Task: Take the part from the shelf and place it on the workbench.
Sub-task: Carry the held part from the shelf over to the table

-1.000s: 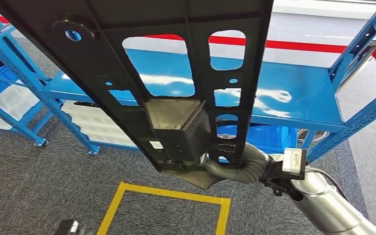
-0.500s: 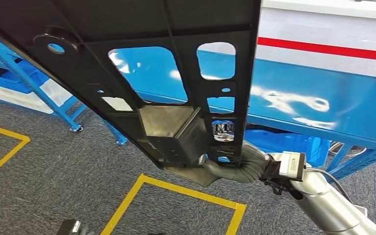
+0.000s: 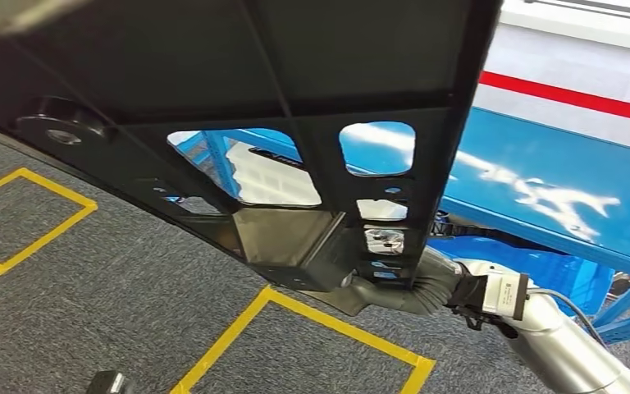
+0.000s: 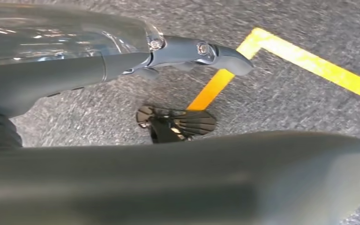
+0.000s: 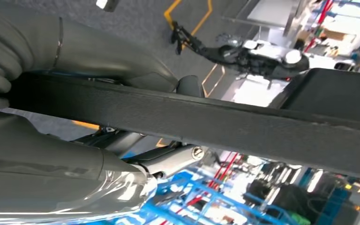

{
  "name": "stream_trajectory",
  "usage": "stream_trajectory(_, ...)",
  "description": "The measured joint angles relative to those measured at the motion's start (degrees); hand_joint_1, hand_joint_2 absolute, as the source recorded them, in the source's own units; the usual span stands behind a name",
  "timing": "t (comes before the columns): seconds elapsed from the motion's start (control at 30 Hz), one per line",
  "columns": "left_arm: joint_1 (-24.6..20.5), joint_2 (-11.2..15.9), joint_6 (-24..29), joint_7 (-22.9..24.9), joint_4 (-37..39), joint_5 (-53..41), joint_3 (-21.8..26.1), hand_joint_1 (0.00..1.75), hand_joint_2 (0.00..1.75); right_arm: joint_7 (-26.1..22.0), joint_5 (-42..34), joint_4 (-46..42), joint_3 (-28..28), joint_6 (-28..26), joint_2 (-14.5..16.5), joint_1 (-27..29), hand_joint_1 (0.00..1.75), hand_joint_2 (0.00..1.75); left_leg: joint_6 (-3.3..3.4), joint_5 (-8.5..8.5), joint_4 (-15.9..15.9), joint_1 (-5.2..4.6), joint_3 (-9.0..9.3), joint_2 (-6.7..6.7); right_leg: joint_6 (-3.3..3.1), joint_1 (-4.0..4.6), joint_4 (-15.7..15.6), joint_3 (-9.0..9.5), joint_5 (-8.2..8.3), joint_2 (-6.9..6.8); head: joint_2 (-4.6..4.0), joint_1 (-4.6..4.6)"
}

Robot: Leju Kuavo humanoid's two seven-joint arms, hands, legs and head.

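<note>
- The right hand (image 3: 390,291) grips the lower end of the black part (image 3: 295,98), thumb and fingers clamped on either face of its edge (image 5: 168,117).
- The part rises up and away from that hand, above grey carpet with yellow tape (image 3: 312,316).
- The blue shelf (image 3: 541,193) lies beyond the hand.
- The left hand (image 4: 178,54) holds nothing, fingers extended over the floor.

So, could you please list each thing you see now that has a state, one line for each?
Black part: lifted off the shelf, carried in the air, tilted, not yet set down.
Right hand: grips the part's lower edge.
Left hand: holds nothing, hangs over the carpet.
Blue shelf: glossy top surface bare where it shows.
Yellow floor tape: stuck flat on the grey carpet.
</note>
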Motion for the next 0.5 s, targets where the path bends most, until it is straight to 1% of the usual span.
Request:
stream_trajectory(0.03,0.0,-0.1,0.0,0.0,0.0,0.0,0.0,0.00,0.00,-0.1,0.0,-0.2,0.0,0.1,-0.1,0.0,1.75,1.75,-0.07,-0.05,0.2,0.04,0.02,-0.78,0.04,-0.05,-3.1,1.22,2.20,0.31,0.00,0.00)
stream_trajectory(0.07,0.0,-0.2,-0.1,0.0,0.0,0.0,0.0,0.00,0.00,-0.2,-0.1,-0.4,0.0,0.2,-0.3,0.0,1.75,1.75,-0.22,-0.16,0.4,0.11,-0.07,-1.57,0.05,-0.18,-7.0,2.84,4.30,1.36,0.00,0.00)
stream_trajectory(0.1,-0.1,-0.3,-0.2,-0.1,0.0,0.0,0.0,0.00,0.00,-0.3,-0.1,-0.6,0.0,0.4,-0.4,0.0,1.75,1.75,-0.45,-0.31,0.8,0.10,-0.33,-2.34,0.03,-0.37,-10.5,4.22,5.81,2.78,0.00,-0.01)
stream_trajectory(0.13,-0.2,-0.4,-0.3,-0.2,0.0,-0.1,0.0,0.00,0.00,-0.4,-0.2,-0.7,0.0,0.5,-0.5,0.0,1.75,1.75,-0.73,-0.39,1.2,0.15,-0.69,-3.06,-0.03,-0.49,-12.7,5.06,6.58,3.97,0.00,-0.03)
stream_trajectory(0.17,-0.2,-0.5,-0.4,-0.3,0.0,-0.1,0.0,0.00,0.00,-0.4,-0.3,-0.9,0.0,0.7,-0.6,0.1,1.75,1.75,-1.02,-0.41,1.4,0.23,-1.07,-3.72,-0.18,-0.51,-13.6,5.34,6.61,4.78,0.00,-0.05)
stream_trajectory(0.2,-0.2,-0.5,-0.4,-0.4,0.0,-0.1,0.0,0.00,0.00,-0.5,-0.3,-1.1,0.0,0.7,-0.6,0.2,1.75,1.75,-1.31,-0.34,1.6,0.32,-1.38,-4.37,-0.40,-0.43,-13.7,5.34,6.53,4.70,0.00,-0.08)
stream_trajectory(0.23,0.0,-0.6,-0.3,-0.3,0.0,-0.2,0.0,0.00,0.00,-0.7,-0.3,-1.4,0.0,0.7,-0.7,0.3,1.75,1.75,-1.55,-0.27,1.5,0.48,-1.53,-4.99,-0.71,-0.43,-13.7,5.38,6.54,3.97,0.00,-0.09)
stream_trajectory(0.27,0.2,-0.7,-0.2,-0.2,0.0,-0.2,0.0,0.00,0.00,-0.9,-0.2,-1.7,0.0,0.6,-0.7,0.3,1.75,1.75,-1.80,-0.49,1.7,0.48,-1.67,-4.73,-1.06,-0.47,-13.8,5.54,6.55,3.25,0.00,-0.11)
stream_trajectory(0.3,0.3,-0.8,0.1,0.0,0.0,-0.2,0.1,0.00,0.00,-1.1,0.0,-2.0,0.0,0.5,-0.7,0.4,1.75,1.75,-2.07,-1.09,2.6,0.43,-2.07,-3.75,-1.42,-0.58,-13.9,5.69,6.57,2.50,0.00,-0.14)
stream_trajectory(0.33,0.4,-0.9,0.3,0.2,0.0,-0.2,0.1,0.00,0.00,-1.4,0.3,-2.3,0.0,0.4,-0.7,0.6,1.75,1.75,-2.37,-2.27,4.5,0.40,-2.98,-2.26,-1.71,-0.69,-14.0,5.83,6.56,1.66,0.00,-0.17)
stream_trajectory(0.37,0.4,-0.9,0.4,0.3,0.0,-0.2,0.1,0.00,0.00,-1.6,0.7,-2.6,0.0,0.1,-0.7,1.0,1.75,1.75,-2.69,-3.87,7.6,0.41,-4.45,-0.48,-1.92,-0.64,-14.1,5.92,6.48,0.85,0.00,-0.20)
stream_trajectory(0.4,0.3,-0.9,0.5,0.5,0.0,-0.2,0.2,0.00,0.00,-1.8,1.1,-2.9,0.0,-0.2,-0.8,1.4,1.75,1.75,-2.99,-5.52,11.3,0.54,-6.27,0.62,-2.06,-0.60,-14.0,5.96,6.37,-0.02,0.00,-0.21)
stream_trajectory(0.43,0.4,-0.9,0.5,0.7,0.0,-0.2,0.3,0.00,0.00,-2.1,1.5,-3.1,0.0,-0.5,-0.8,2.1,1.75,1.75,-3.23,-6.70,14.7,0.70,-7.94,1.19,-2.10,-0.57,-14.0,6.01,6.26,-0.92,0.00,-0.22)
stream_trajectory(0.47,0.6,-0.9,0.5,0.9,0.0,-0.3,0.4,0.00,0.00,-2.5,1.8,-3.4,-0.1,-0.8,-0.9,2.8,1.75,1.75,-3.38,-6.96,16.5,0.83,-8.85,1.44,-2.10,-0.55,-14.0,6.09,6.12,-1.79,0.00,-0.22)
stream_trajectory(0.5,0.7,-0.9,0.5,1.1,0.0,-0.3,0.4,0.00,0.00,-2.9,2.2,-3.7,-0.1,-1.0,-1.0,3.5,1.75,1.75,-3.42,-6.17,16.2,0.91,-8.68,1.63,-2.03,-0.55,-14.0,6.23,5.97,-2.58,0.00,-0.22)
